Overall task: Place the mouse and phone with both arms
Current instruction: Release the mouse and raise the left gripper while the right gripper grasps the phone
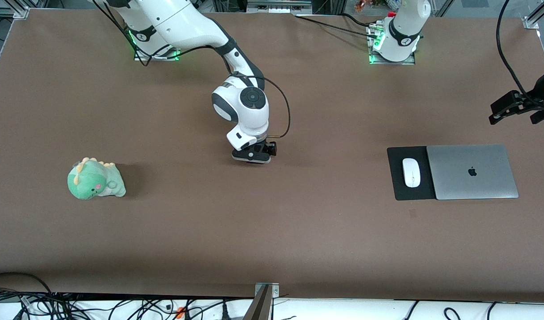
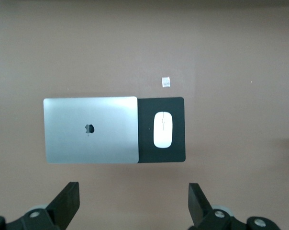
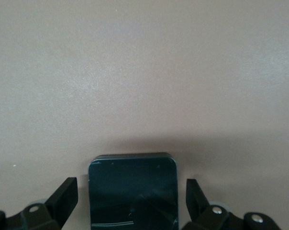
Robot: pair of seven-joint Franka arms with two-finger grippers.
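The white mouse lies on a black mouse mat beside a closed silver laptop, toward the left arm's end of the table. My left gripper hangs open and empty, high over the table's edge; its wrist view shows the mouse well clear of the open gripper. My right gripper is low over the table's middle and hides the phone in the front view. In the right wrist view the black phone lies flat between the open gripper's fingers, with a gap on each side.
A green plush dinosaur sits toward the right arm's end of the table. The laptop and mat touch edge to edge. A small white tag lies on the table near the mat.
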